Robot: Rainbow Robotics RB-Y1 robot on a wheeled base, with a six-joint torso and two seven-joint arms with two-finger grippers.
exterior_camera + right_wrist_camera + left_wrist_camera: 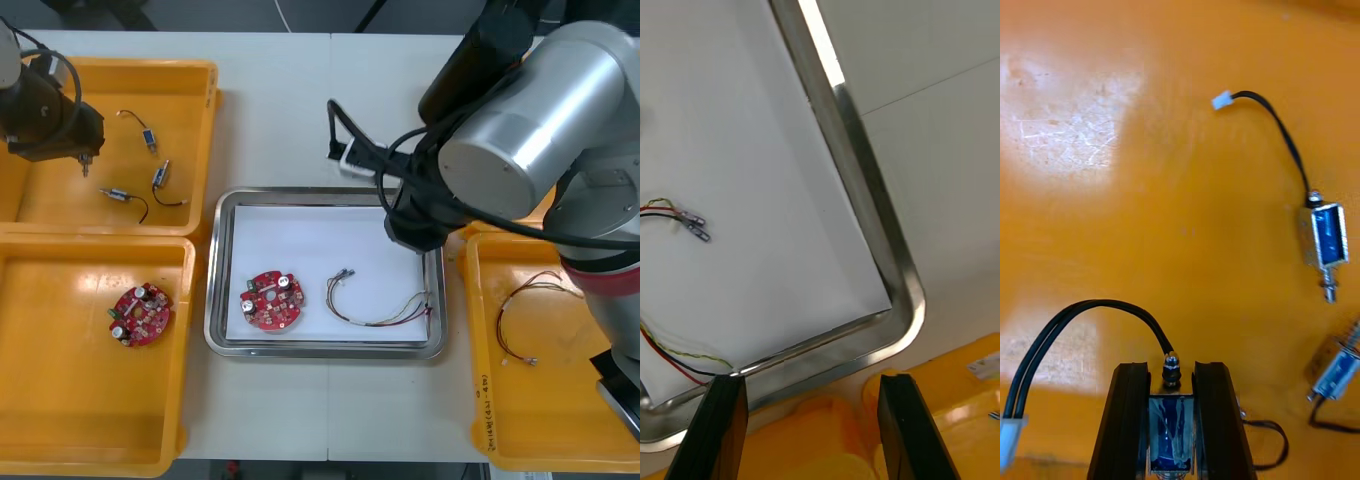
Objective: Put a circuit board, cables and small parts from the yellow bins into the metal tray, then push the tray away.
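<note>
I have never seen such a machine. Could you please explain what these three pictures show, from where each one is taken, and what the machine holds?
This is a robot with two arms. Each arm ends in a gripper with two black fingers. The wide picture looks steeply down from above the arms at a light table. The two tall pictures come from cameras on the wrists, one per arm.

On the table, a metal tray stands between yellow bins. In the tray lie a round red circuit board and a red and yellow cable.

The left gripper is down in the far left bin, shut on a small metal part that has a black cable. The right gripper hangs open by the tray's far right corner and holds nothing.
</note>
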